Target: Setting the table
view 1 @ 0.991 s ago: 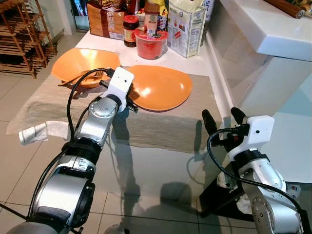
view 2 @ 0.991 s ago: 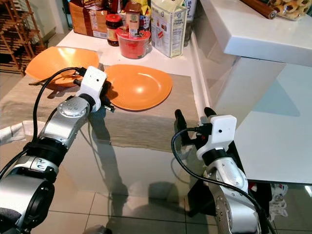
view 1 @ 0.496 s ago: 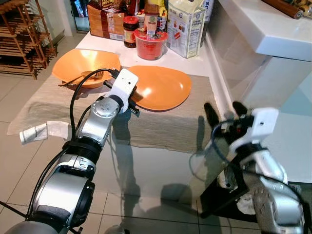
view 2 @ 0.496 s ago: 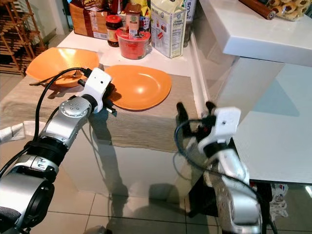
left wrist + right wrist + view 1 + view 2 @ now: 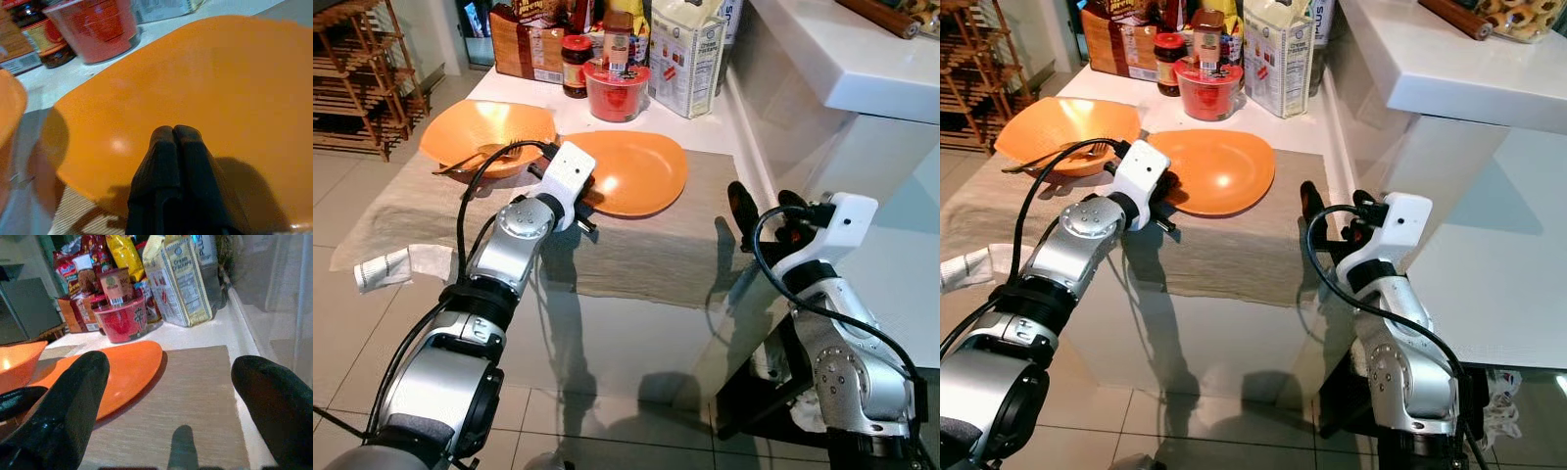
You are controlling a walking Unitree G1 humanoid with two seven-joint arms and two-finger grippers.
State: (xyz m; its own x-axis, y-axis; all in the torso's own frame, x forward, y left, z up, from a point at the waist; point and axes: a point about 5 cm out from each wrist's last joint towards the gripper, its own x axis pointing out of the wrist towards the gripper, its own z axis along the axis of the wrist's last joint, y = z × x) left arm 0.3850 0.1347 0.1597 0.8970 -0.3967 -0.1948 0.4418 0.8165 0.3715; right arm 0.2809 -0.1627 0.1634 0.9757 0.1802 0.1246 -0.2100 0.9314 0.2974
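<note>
The orange plate (image 5: 631, 172) has slid a little to the left, toward the bowl, since a second ago, and the right gripper (image 5: 765, 204) has risen to the mat's right edge.

From the head, the left gripper (image 5: 590, 192) sits at the plate's near rim, its fingertips hidden behind the white wrist housing. The plate rests on the beige table runner (image 5: 646, 245), just beside the orange bowl (image 5: 487, 132), which holds a fork (image 5: 475, 157) (its handle end is hard to make out). A red cup (image 5: 616, 90) and a carton (image 5: 686, 56) stand behind.

The left wrist view shows the two black fingers (image 5: 161, 161) pressed together over the plate (image 5: 205, 88); whether they pinch the rim I cannot tell.

The right wrist view shows its fingers (image 5: 73, 396) spread wide, holding nothing, above the runner (image 5: 195, 396).
</note>
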